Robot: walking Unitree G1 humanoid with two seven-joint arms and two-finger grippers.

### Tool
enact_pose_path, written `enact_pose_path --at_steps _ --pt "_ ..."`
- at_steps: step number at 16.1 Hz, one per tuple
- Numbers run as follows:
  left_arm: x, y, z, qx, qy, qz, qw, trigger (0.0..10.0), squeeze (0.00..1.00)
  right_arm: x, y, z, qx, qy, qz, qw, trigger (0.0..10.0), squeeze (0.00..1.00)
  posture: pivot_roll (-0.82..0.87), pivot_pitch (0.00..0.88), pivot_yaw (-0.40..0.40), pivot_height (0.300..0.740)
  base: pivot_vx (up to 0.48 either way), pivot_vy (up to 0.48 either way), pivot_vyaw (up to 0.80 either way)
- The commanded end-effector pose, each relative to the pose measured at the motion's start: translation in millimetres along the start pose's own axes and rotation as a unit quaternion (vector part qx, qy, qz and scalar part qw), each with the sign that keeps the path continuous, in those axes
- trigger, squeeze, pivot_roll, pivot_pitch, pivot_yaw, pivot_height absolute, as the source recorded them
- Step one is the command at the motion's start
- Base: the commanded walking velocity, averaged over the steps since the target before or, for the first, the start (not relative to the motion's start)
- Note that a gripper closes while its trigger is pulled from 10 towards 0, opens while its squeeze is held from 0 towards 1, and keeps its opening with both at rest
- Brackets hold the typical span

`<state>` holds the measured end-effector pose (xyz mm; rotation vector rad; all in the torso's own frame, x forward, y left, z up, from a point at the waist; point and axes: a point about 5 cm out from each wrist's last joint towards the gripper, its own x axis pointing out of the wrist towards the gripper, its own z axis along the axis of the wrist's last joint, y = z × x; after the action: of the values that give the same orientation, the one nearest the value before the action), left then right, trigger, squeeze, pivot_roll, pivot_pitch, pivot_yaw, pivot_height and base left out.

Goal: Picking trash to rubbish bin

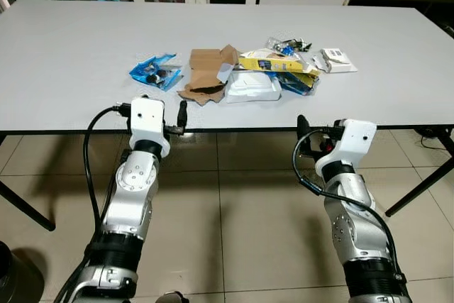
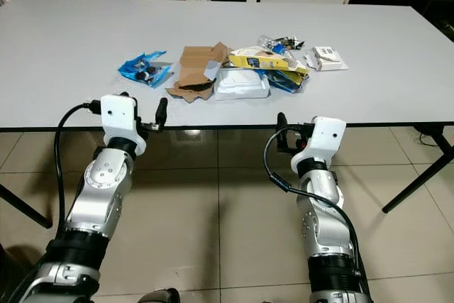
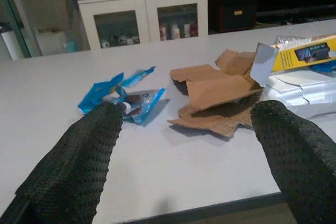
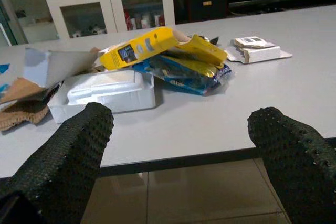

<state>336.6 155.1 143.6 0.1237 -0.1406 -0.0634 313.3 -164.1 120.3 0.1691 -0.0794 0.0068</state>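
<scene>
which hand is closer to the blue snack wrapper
Left. The left hand sits at the table edge in front of the blue wrapper; the right hand is further right, below the yellow box.

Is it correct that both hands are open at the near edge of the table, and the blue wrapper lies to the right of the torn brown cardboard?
Not quite. The blue wrapper lies to the left of the torn brown cardboard, as the left eye view shows. The rest holds: the left hand and right hand are both open at the near edge of the table.

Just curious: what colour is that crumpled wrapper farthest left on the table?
Blue wrapper, clearest in the left wrist view.
</scene>
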Motion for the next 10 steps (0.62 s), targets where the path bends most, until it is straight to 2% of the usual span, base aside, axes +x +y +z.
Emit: enact_pose_path --at_steps 1,6,10 --pt "-1.7 -2.5 1.4 0.000 -0.001 -0.008 1.000 10.0 0.00 -2.3 0.3 0.4 0.002 0.002 0.001 1.000 10.0 0.00 0.00 0.099 -0.008 0.740 0.000 0.000 0.00" --pt "-3.1 -4.4 -2.3 0.008 0.013 -0.007 1.000 10.0 0.00 -3.0 3.1 -0.7 0.001 0.007 0.010 1.000 10.0 0.00 0.00 0.083 -0.021 0.740 0.000 0.000 0.00" --pt "-2.9 -5.2 -0.2 0.011 0.005 -0.009 1.000 10.0 0.00 1.5 4.5 1.9 -0.001 0.005 0.015 1.000 10.0 0.00 0.01 0.060 -0.021 0.740 0.000 0.000 0.00"
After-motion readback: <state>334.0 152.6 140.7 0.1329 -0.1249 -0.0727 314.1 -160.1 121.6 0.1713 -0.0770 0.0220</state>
